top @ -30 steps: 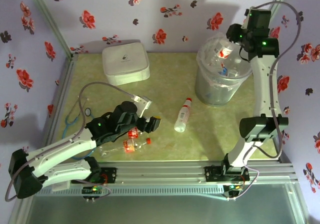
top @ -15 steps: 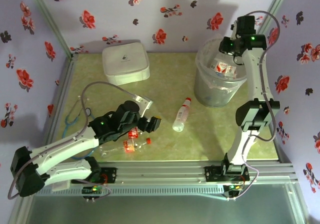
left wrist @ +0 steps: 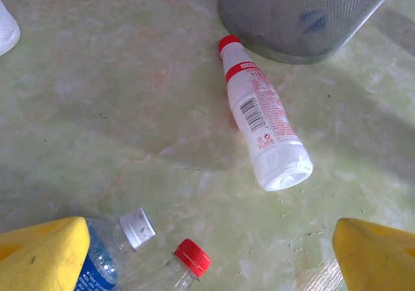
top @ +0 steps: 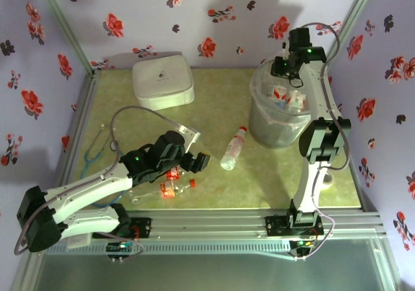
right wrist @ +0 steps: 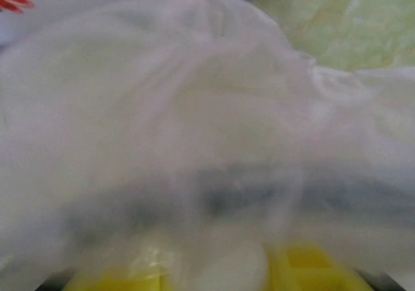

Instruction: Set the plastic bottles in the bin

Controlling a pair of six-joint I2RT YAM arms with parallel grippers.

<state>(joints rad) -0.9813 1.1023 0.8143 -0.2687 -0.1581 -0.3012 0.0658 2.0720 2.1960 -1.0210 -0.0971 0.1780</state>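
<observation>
White box on green table

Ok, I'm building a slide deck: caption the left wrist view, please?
Open left gripper frames a white bottle lying beside the bin, a blue-labelled bottle and a red-capped bottle nearer.

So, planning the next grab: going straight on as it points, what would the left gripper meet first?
Probably the white red-capped bottle lying ahead of the left gripper, short of the bin, though depth is unclear.
</observation>
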